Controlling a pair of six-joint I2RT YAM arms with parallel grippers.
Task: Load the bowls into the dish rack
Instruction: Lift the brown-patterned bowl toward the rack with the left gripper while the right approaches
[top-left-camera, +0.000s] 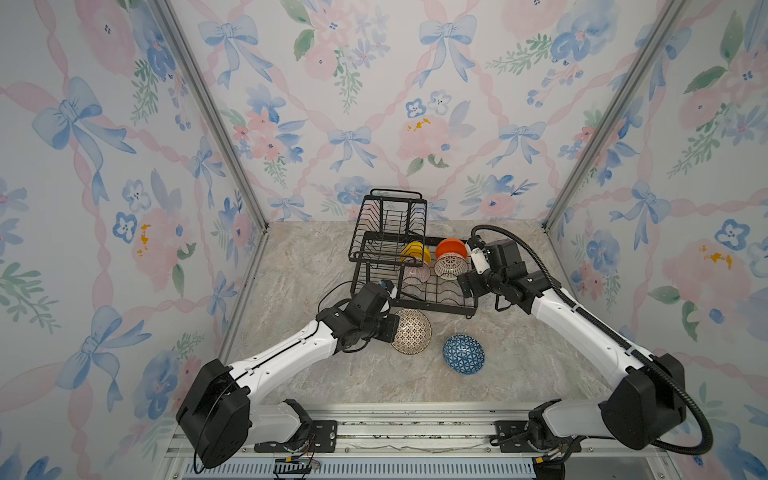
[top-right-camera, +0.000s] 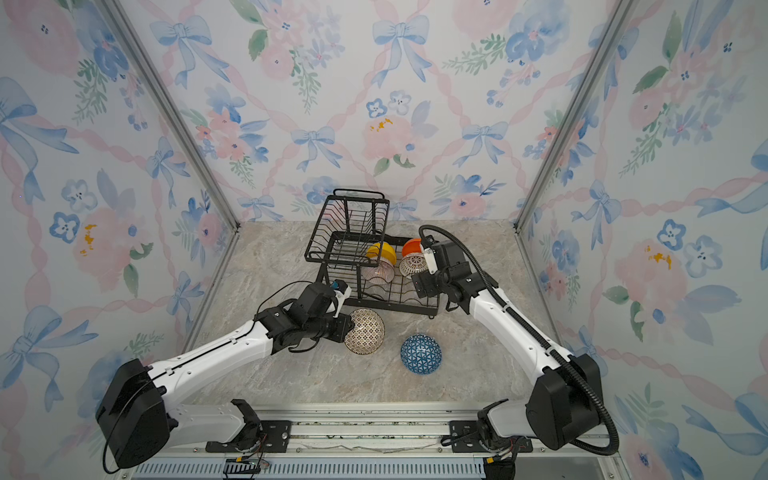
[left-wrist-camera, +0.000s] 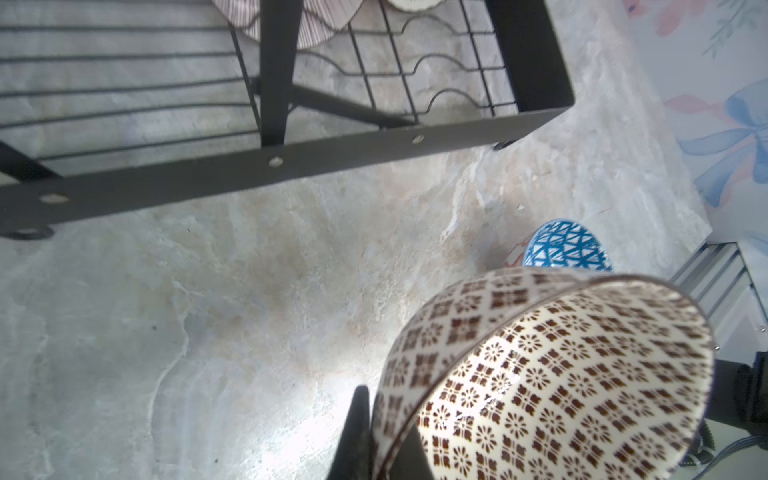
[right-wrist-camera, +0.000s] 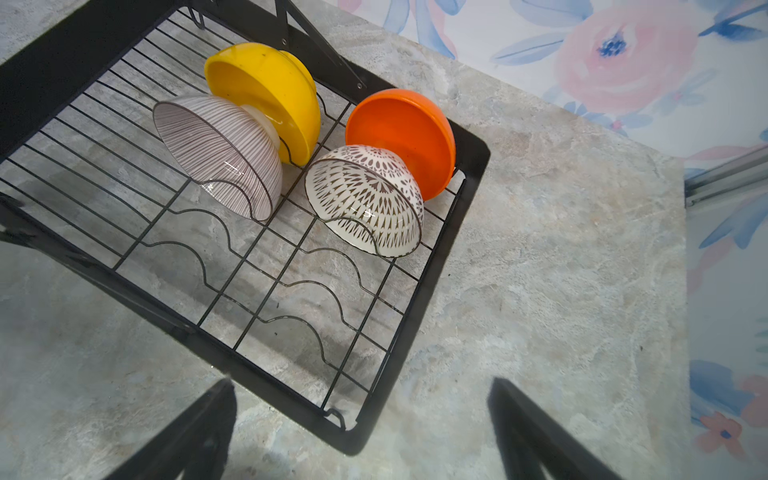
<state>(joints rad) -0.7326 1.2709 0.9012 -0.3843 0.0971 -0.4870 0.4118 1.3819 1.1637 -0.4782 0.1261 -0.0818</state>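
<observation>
**Bench stock, 9 entries**

1. Black metal wire dish rack (top-left-camera: 436, 308), 2 tiers. It stands at the far middle of the grey marbled bench (top-left-camera: 316, 374). The raised upper basket is on the left, and the wider slotted lower tray reaches near and right.
2. Plain yellow round bowl (top-left-camera: 415, 250). On edge in the lower tray, far left of the 4 racked bowls.
3. Pink-striped pale bowl (top-left-camera: 415, 275). On edge just near of the yellow one, with its foot against it.
4. Plain orange bowl (top-left-camera: 451, 248). On edge at the tray's far right corner.
5. White-brown lattice bowl (top-left-camera: 450, 266). On edge just near of the orange one, touching it.
6. Cream-brown mosaic bowl (top-left-camera: 412, 331). Outside the rack, just near of its near rail, tilted with the patterned inside showing. Whether it touches the bench cannot be told.
7. Blue bowl with white triangles (top-left-camera: 463, 354). On the bench with its patterned inside up, near and right of the mosaic bowl and apart from it.
8. Left claw (left-wrist-camera: 384, 419). Clamped on the mosaic bowl's rim, 1 finger outside the wall and 1 inside.
9. Right claw (right-wrist-camera: 361, 384). Jaws wide apart, holding nothing, above the tray's near right corner.
</observation>
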